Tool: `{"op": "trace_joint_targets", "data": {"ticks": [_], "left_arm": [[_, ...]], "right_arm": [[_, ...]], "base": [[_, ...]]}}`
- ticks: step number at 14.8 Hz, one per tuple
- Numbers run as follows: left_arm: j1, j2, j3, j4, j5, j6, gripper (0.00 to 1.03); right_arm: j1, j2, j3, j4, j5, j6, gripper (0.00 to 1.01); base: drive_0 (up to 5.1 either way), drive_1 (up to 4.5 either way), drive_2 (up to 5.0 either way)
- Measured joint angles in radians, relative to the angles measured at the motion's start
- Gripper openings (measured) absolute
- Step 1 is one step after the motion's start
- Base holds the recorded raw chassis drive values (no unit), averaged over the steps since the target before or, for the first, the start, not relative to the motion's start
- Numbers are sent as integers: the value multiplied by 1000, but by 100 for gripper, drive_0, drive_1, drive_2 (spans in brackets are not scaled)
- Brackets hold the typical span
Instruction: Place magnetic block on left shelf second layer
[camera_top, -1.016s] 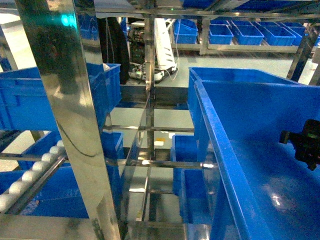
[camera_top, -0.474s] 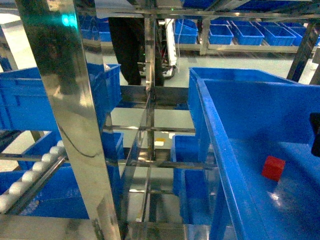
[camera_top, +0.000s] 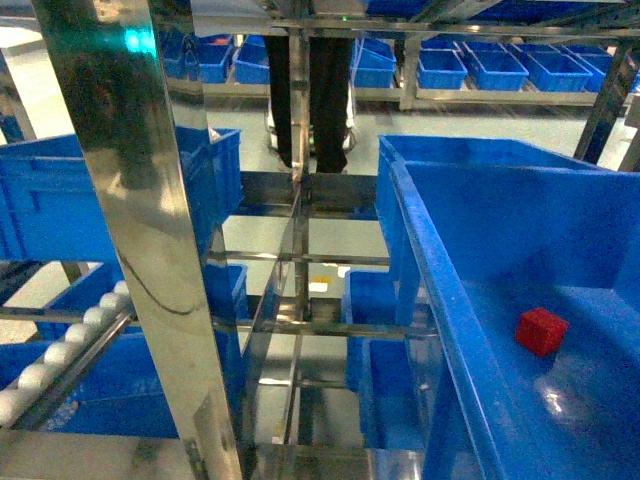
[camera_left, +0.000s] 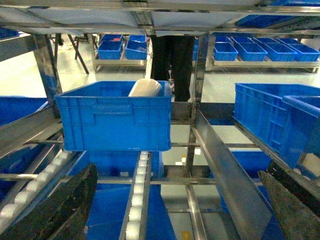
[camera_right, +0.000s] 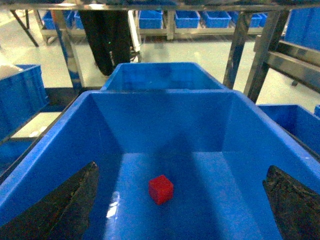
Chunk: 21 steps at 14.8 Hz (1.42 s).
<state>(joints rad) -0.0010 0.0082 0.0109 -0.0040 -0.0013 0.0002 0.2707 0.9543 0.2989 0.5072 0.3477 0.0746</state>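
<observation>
The magnetic block (camera_top: 542, 331) is a small red cube lying loose on the floor of a large blue bin (camera_top: 470, 200) on the right of the rack. In the right wrist view the block (camera_right: 161, 189) sits midway between left and right on the bin (camera_right: 160, 92) floor. My right gripper (camera_right: 182, 170) is open, with its dark fingers (camera_right: 75, 205) wide apart on either side of the block and touching nothing. My left gripper (camera_left: 177, 172) is open and empty over a roller track (camera_left: 140, 200). Neither gripper shows in the head view.
A blue crate (camera_left: 115, 117) holding a white object (camera_left: 146, 88) stands on the rollers ahead of the left gripper. Shiny steel uprights (camera_top: 140, 230) and rails (camera_left: 225, 165) divide the rack. Lower blue bins (camera_top: 385, 390) sit below. A person's dark legs (camera_top: 310, 90) stand behind the rack.
My right gripper has drawn back out of the head view to the right, leaving the red block uncovered on the bin floor. The person behind the rack has walked to the right.
</observation>
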Motion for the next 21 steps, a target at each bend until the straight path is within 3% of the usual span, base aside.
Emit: {"op": "trace_joint_targets", "data": {"ticks": [2,6,7,8,10,13,14,15,16,21], "left_arm": [[0,0,0,0,0,0,98],[0,0,0,0,0,0,98],[0,0,0,0,0,0,98],[0,0,0,0,-1,0,98],[0,0,0,0,0,0,98],[0,0,0,0,0,0,98],[0,0,0,0,0,0,98],[0,0,0,0,0,0,98],[0,0,0,-1,-1,0,98],[0,0,0,0,0,0,98]], "right_arm": [[41,-179,-27,-142,76,9,98],[43,-221,-42,-176,95,26,98],[10,-231,-87,-32,-4,-3,88],[-34,-281,-139,3,-93,-37,74],[-91,-354,-185,-32,-164,-56,48],[-151,-459,-228,-89,-224,-68,9],[-175,-491,-238,-114,-253,-71,2],[-254,-525,-248,-138,-335,-72,2],[-279,-554,-253,-154,-335,-72,2],[-271,-638,-286,-193,-348,-72,2]], "base": [[0,0,0],[0,0,0],[0,0,0],[0,0,0],[0,0,0],[0,0,0],[0,0,0],[0,0,0],[0,0,0],[0,0,0]]}}
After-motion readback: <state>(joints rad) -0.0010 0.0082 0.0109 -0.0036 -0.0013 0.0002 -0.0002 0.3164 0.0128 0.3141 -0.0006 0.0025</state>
